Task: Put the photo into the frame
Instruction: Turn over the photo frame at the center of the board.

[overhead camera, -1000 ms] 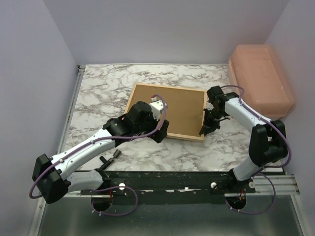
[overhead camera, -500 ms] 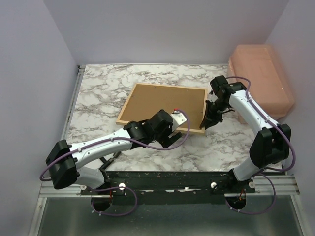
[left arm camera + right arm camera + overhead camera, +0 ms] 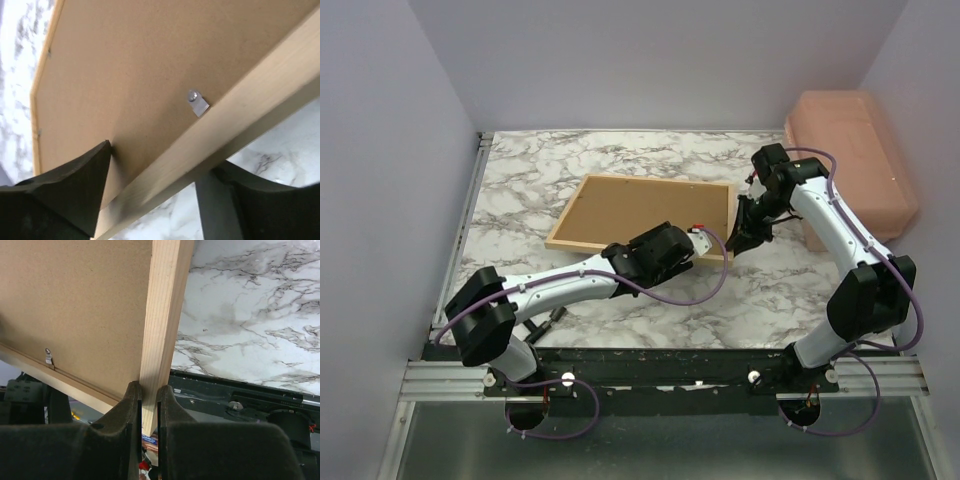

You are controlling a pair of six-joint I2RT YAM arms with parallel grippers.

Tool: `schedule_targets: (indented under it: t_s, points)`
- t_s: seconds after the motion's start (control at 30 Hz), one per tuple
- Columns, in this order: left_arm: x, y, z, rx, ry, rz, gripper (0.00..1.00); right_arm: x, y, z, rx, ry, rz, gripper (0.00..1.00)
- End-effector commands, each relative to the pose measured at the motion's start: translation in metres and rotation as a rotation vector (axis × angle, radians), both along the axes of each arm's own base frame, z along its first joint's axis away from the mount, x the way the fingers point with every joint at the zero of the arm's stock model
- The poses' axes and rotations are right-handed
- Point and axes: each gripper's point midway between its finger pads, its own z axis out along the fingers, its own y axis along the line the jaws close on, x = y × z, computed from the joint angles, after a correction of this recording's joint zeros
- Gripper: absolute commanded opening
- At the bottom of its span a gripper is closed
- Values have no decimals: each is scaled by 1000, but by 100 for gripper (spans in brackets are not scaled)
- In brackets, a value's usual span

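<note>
Wooden frame (image 3: 655,180), brown backing (image 3: 640,212) up, was clenched by our right claw (image 3: 149,390); our left claw (image 3: 155,165) straddled its near rail, though we couldn't tell whether it gripped.

The place is a robotics lab test cell, not a lived-in room. Two white-and-black robot arms, the left arm (image 3: 560,290) and the right arm (image 3: 830,225), are bolted to a black bar (image 3: 650,365) and an aluminium rail (image 3: 890,375) along the bottom edge of the top view, with purple cables (image 3: 720,280) looping off them. Plain lavender walls (image 3: 650,60) box in a marble-patterned table (image 3: 520,190) on the left, back and right, and a pink plastic bin (image 3: 850,150) sits in the upper right corner.
</note>
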Motion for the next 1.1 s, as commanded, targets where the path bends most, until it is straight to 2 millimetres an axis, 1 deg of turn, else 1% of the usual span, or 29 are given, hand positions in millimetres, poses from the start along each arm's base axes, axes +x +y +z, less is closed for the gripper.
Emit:
schedule_targets:
  t_s: [0.0,0.1,0.13,0.23,0.33,0.37,0.4,0.43,0.47,0.5,0.57,0.63,0.7,0.73,0.83,0.93,0.97,1.0,1.03,1.07]
  points:
    - [17,6,36,-30,-146,52,60,-1,19,29,142,-67,51,0]
    - [18,12,43,-31,-178,64,48,0,20,28,148,-66,54,0]
    - [18,14,45,-33,-187,65,46,0,20,29,149,-70,53,1]
    - [18,18,49,-26,-201,60,33,5,20,32,147,-95,53,7]
    - [18,21,56,-16,-220,58,19,13,19,38,135,-148,49,15]
    - [18,22,58,-12,-224,57,16,17,18,43,132,-175,47,25]
    - [17,23,61,-13,-226,55,13,22,18,48,129,-208,46,29]
    - [16,24,64,-13,-224,50,11,28,18,56,131,-256,44,30]
    - [15,24,67,-16,-220,47,8,33,18,66,136,-308,47,37]
    - [14,25,72,-21,-216,45,7,39,20,78,153,-376,51,43]
    - [10,27,79,-31,-203,37,6,50,21,105,176,-505,50,59]
    - [5,29,88,-50,-192,32,6,56,23,129,200,-614,73,74]
    - [1,32,96,-73,-186,27,5,59,26,149,228,-712,96,86]
    - [-1,33,101,-85,-184,23,5,59,27,160,242,-766,107,90]
    - [-8,38,114,-117,-176,16,4,62,24,185,247,-915,119,92]
    - [-14,43,124,-140,-163,8,4,61,19,214,250,-1114,125,94]
    - [-17,43,126,-143,-155,1,4,59,18,224,258,-1196,135,94]
    - [-19,44,129,-150,-150,-3,4,55,18,228,265,-1264,152,94]
    - [-20,46,129,-149,-144,-3,3,49,18,239,276,-1358,181,95]
    - [-22,46,131,-154,-137,-7,2,43,19,240,285,-1428,218,95]
